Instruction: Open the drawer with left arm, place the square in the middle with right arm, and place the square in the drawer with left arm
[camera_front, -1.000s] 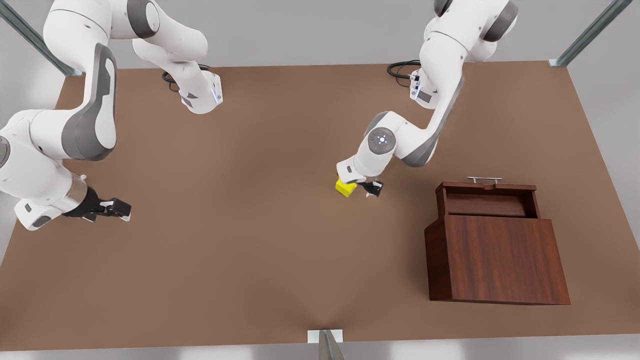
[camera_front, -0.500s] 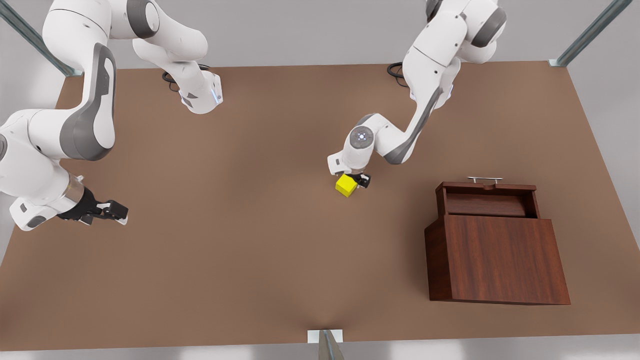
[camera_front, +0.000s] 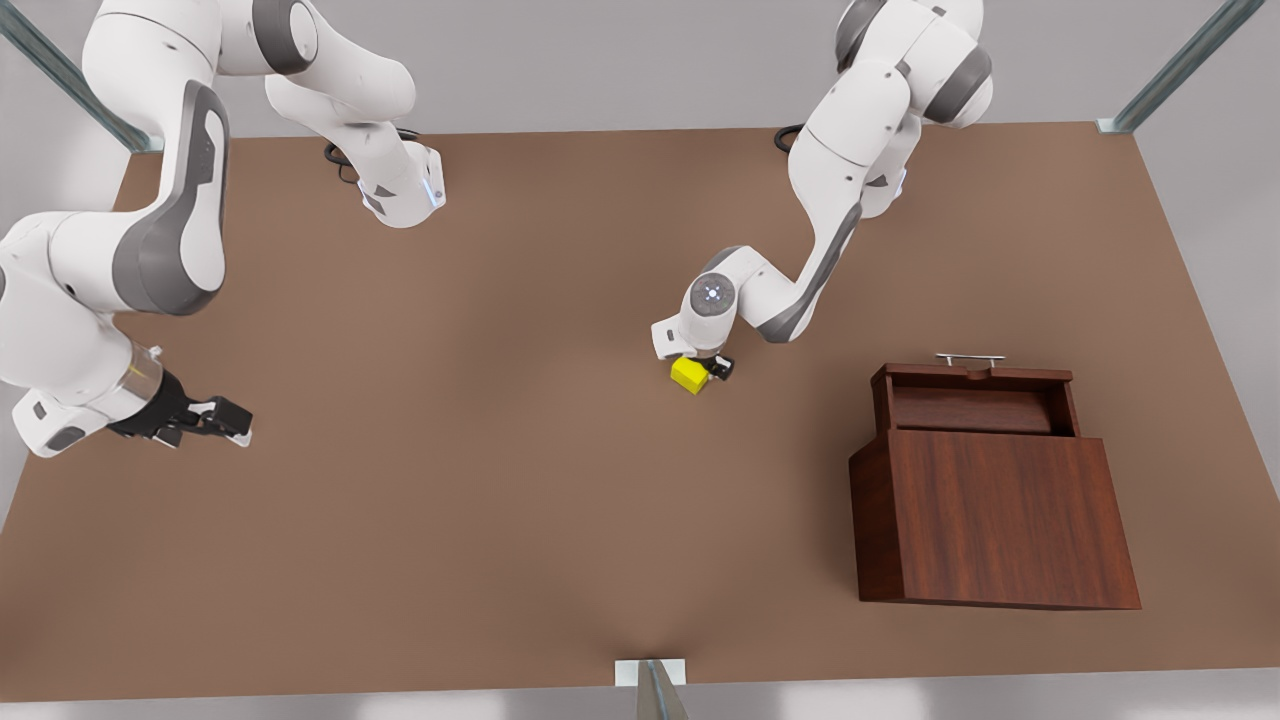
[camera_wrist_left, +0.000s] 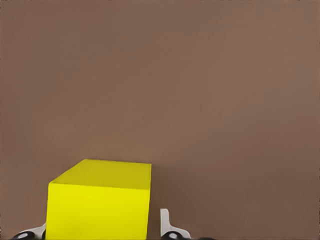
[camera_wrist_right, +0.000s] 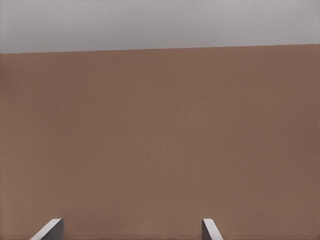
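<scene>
We are seeing the left tool (camera_front: 700, 370) lowered over the yellow square (camera_front: 690, 375) near the middle of the brown worktop (camera_front: 500, 500) in the front view, with the left arm (camera_front: 830, 200) reaching down from its base at about one o'clock. In the left wrist view the square (camera_wrist_left: 100, 200) is sitting between the two pale fingertips (camera_wrist_left: 165, 222), one on each side; the fingers are lying just beside its faces, and we cannot tell whether they are already pressing it or merely straddling it. The square is resting on the worktop, well apart from the cabinet (camera_front: 995, 515), which is standing at about four o'clock from it in the front view. The drawer (camera_front: 975, 400) is standing pulled out from the cabinet's far side, its silver handle (camera_front: 968, 358) pointing toward twelve o'clock, and its tray is lying open to view. The right arm (camera_front: 150, 250) is waiting at nine o'clock in the front view, its right tool (camera_front: 225, 420) hanging above the worktop near that edge. In the right wrist view its fingertips (camera_wrist_right: 50, 230) are standing spread wide apart with only bare worktop (camera_wrist_right: 160, 140) between them.
</scene>
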